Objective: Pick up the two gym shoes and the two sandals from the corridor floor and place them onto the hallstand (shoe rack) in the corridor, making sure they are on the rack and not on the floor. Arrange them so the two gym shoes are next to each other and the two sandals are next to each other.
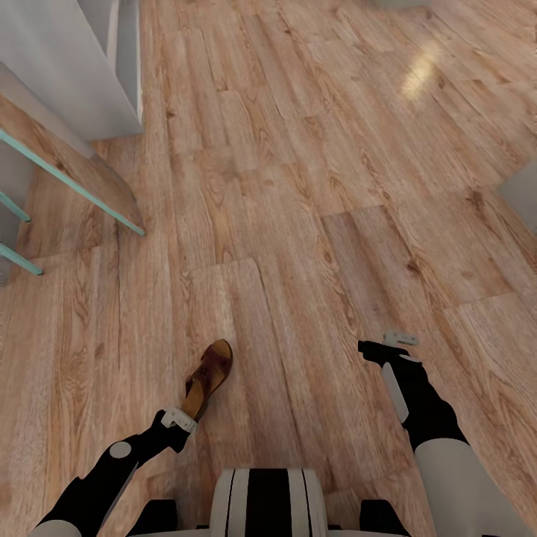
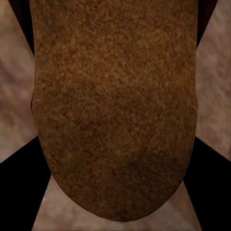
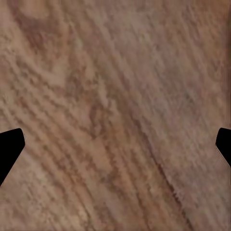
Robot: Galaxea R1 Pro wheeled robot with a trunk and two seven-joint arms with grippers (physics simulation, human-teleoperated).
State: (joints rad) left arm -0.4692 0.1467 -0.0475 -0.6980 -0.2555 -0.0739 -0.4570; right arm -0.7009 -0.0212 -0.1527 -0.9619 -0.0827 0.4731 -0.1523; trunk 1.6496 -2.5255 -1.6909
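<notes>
Brown leather, grainy and close, takes up most of my left wrist view: this is the sandal, its rounded end toward the camera, with my two dark fingers showing on either side of it. From the head view the sandal lies on the corridor floor, heel end at my left gripper, toe pointing away from me. The fingers stand on both sides of the sole, but I cannot tell whether they press on it or only straddle it, since the contact itself is hidden.

My right gripper hangs over bare planks, well apart from the sandal. In the right wrist view its fingertips sit at opposite edges with wood grain between them, so that gripper is spread wide and holds nothing.

At the far left of the floor a pale grey unit stands, and just beside it a wood-grain panel with thin teal rails.
</notes>
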